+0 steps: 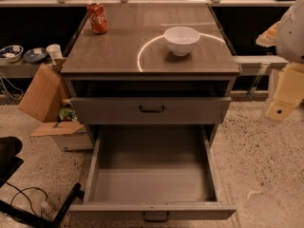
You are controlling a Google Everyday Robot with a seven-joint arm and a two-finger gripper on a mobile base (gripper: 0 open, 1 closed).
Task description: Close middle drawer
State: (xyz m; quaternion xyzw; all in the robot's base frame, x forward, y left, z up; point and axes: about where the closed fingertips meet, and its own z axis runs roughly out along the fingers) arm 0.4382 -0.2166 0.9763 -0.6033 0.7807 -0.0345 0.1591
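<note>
The gripper (281, 109) hangs at the far right edge of the view, a pale beige shape beneath the robot's white arm (293, 30). Whether it is wide or narrow cannot be told.

Just to its left stands the grey cabinet (118, 56), whose right front corner is near the gripper but apart from it. Level with the gripper, further left, the upper drawer (109, 110) is pulled out a little, with a dark handle (152, 109) at its centre.

Below and to the left of the gripper, the middle drawer (152, 184) stands pulled far out toward the camera. Its deep grey tray is open and its front lies along the bottom edge of the view. Speckled floor (256, 165) lies between the gripper and that drawer's right wall.

Above and left of the gripper, a white bowl (181, 40) sits on the cabinet top. Farther left, a red cola can (97, 18) stands upright near the back corner.

Farthest from the gripper, a cardboard box (45, 91) leans beside the cabinet's left side, and a black chair base (28, 208) rests on the floor below it.
</note>
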